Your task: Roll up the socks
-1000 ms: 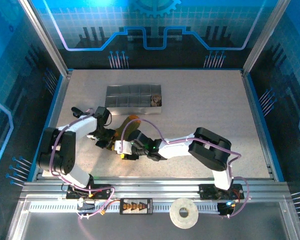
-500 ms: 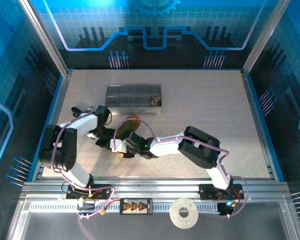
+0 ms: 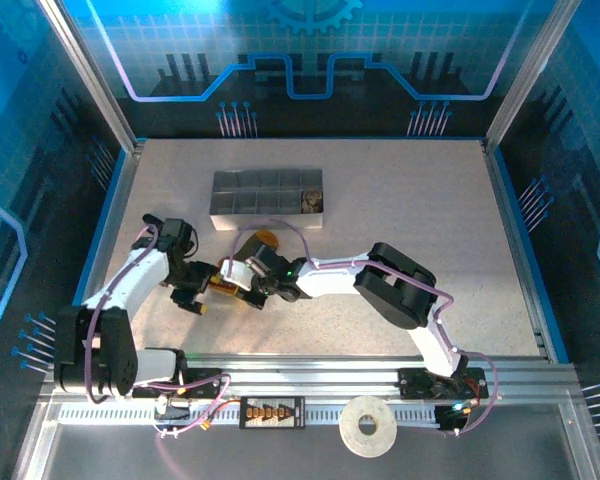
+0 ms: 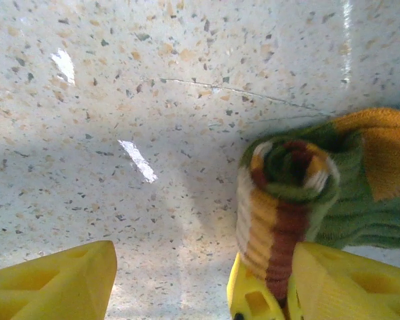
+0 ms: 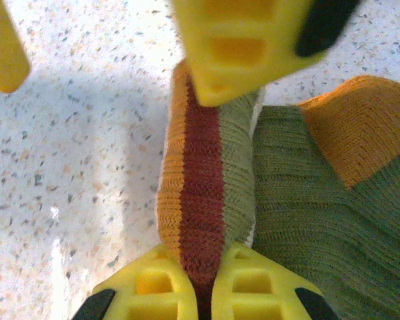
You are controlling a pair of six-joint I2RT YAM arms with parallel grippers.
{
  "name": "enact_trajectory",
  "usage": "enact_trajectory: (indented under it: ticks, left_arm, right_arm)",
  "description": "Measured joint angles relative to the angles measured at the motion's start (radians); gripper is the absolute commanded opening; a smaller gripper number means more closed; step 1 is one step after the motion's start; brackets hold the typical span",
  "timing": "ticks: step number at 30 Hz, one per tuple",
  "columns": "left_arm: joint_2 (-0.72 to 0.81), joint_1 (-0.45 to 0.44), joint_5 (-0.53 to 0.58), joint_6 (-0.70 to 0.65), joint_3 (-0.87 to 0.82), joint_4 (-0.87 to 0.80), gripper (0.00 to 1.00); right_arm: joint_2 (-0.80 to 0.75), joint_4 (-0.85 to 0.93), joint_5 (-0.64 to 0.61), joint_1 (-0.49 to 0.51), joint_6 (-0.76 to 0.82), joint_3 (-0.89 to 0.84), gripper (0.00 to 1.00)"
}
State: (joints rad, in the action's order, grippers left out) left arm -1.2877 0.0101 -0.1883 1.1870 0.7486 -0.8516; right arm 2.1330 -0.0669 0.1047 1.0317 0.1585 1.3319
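The olive green sock [image 5: 300, 220] with its orange patch [image 5: 353, 127] lies partly rolled on the speckled table. The roll [image 5: 200, 180] shows orange, dark red and green bands, and its coiled end [image 4: 287, 173] faces the left wrist camera. My right gripper [image 5: 210, 280] is shut on the roll's near end; from above it sits at the roll [image 3: 238, 283]. My left gripper [image 4: 187, 293] stands open just left of the roll [image 3: 195, 295], one finger [image 5: 240, 47] touching the roll's other end. A cream ribbed layer shows in the roll; I cannot tell if it is the beige sock.
A grey divided tray [image 3: 260, 221] stands behind the socks, with a small brownish thing [image 3: 312, 202] in its right-end compartment. Bare tabletop stretches to the right and in front. A tape roll [image 3: 368, 428] lies on the front rail.
The right gripper has closed on the roll and shifted left and back. The left gripper has let go, opened and drawn back to the left.
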Motion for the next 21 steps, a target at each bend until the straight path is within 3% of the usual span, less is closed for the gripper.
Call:
enact_trajectory:
  ticks: [3, 6, 10, 21]
  left_arm:
    - [0.036, 0.000, 0.000, -0.015, 0.000, -0.001, 0.71]
    - [0.064, 0.001, -0.003, -0.024, -0.003, 0.012, 0.64]
    - [0.083, 0.001, -0.034, -0.039, -0.054, 0.087, 0.58]
    - [0.063, 0.001, -0.098, -0.047, -0.158, 0.326, 0.52]
  right_arm:
    - [0.021, 0.040, 0.056, -0.020, -0.040, 0.041, 0.00]
    - [0.039, 0.079, 0.119, -0.044, -0.081, 0.076, 0.00]
    - [0.068, 0.126, 0.220, -0.077, -0.137, 0.122, 0.00]
    - [0.167, 0.243, 0.458, -0.149, -0.286, 0.255, 0.00]
